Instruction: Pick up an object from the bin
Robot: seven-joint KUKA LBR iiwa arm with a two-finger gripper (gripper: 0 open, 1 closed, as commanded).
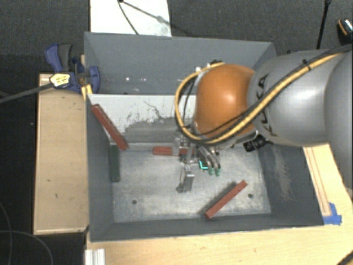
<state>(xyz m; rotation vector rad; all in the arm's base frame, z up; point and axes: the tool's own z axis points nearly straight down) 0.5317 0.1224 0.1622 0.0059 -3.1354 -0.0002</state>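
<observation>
Hovered low with the gripper (pixel 186 175) over the middle of the bin (pixel 99 203), just right of a short red-brown bar (pixel 161 151) lying flat near the back wall. Reached in from the right, wrist pointed down beneath the orange cover (pixel 220 98). Could not tell whether clenched or released; lower end lost against the grey floor.

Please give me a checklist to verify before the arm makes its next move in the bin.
1. The end effector is inside the bin: ok.
2. The grey piece right below it is a loose thing: cannot tell.
3. The short block beside it lies alone: ok.
4. The long stick lies apart from it: ok.
5. The leaning stick at the left wall is out of the way: ok.
</observation>
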